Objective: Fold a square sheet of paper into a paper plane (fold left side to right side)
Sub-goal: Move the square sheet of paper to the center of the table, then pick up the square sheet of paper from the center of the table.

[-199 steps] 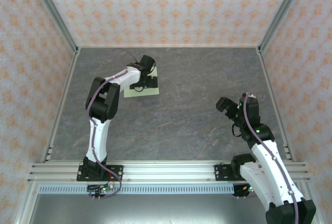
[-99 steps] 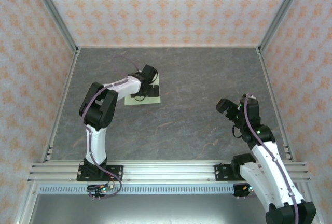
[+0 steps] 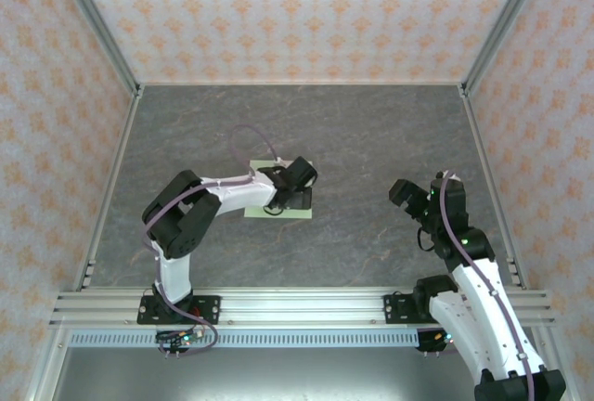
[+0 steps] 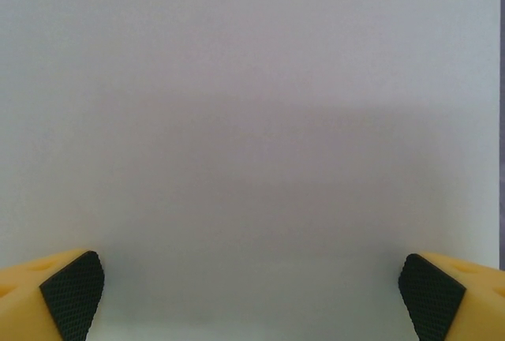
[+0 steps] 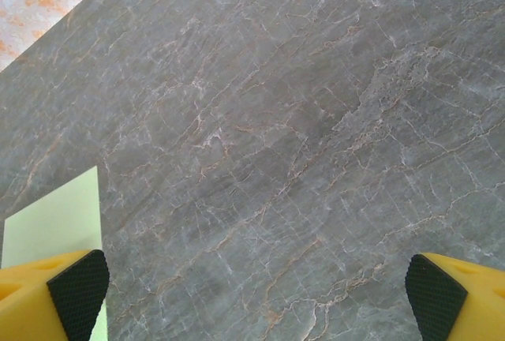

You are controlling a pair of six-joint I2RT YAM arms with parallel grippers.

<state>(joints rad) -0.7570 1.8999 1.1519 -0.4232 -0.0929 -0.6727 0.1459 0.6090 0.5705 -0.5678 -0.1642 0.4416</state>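
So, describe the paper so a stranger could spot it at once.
Start at the grey marble tabletop, slightly left of centre. Under the left arm's end effector lies the square sheet of paper: flat, plain pale green against veined grey stone.

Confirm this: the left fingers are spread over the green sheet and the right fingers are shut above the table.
One point is wrong: the right fingers are open, not shut; the right wrist view shows them far apart above the table. The left fingers are spread over the square sheet of paper.
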